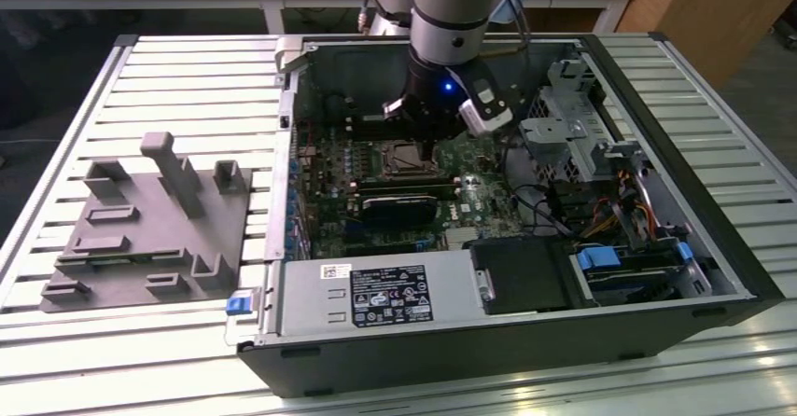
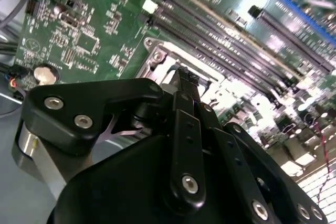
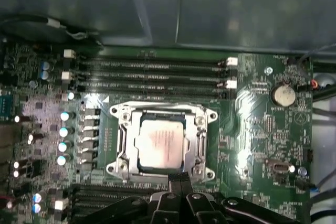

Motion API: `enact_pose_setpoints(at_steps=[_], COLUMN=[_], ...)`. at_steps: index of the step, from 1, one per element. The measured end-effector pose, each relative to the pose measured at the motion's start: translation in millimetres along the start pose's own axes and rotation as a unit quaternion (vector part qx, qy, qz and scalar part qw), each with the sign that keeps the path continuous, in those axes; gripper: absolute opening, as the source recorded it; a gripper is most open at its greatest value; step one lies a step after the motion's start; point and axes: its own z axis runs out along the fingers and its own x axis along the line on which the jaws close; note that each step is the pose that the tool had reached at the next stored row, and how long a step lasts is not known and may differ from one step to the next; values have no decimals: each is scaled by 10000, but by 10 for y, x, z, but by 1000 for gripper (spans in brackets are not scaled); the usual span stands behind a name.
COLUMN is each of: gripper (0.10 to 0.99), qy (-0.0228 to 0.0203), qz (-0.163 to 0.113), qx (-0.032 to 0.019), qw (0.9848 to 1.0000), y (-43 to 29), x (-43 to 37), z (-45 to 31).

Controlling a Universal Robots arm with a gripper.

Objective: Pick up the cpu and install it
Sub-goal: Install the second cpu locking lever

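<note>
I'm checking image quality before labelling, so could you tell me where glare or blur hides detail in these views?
In the first wrist view, the cpu reads pale and washed out in its socket frame, with soft focus overall. In the second wrist view, bright glare blows out the motherboard beyond the gripper, whose near body is fairly sharp. In the exterior view, the computer case interior is dim.

The arm (image 1: 449, 15) points straight down, end effector (image 3: 180, 178) fingers pressed together.

silvery square cpu (image 3: 160, 141), flat in socket
</note>
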Motion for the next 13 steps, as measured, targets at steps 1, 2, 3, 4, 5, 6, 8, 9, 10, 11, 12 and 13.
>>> enact_pose_setpoints(at_steps=[1,2,3,4,5,6,8,9,10,11,12,13], gripper=[106,106,106,106,106,106,106,106,106,106,106,106], qy=[0,1,1,1,1,1,1,1,1,1,0,0], qz=[0,0,0,0,0,0,0,0,0,0,0,0], qx=[0,0,0,0,0,0,0,0,0,0,-1,-1], qw=[10000,10000,10000,10000,10000,10000,10000,10000,10000,10000,10000,10000], y=[-15,-31,-47,-63,-77,-88,-104,-110,-113,-115,-117,-117], x=[0,1,2,2,2,6,29,44,61,78,94,109], z=[0,0,0,-1,-1,-1,-1,0,1,1,2,5])
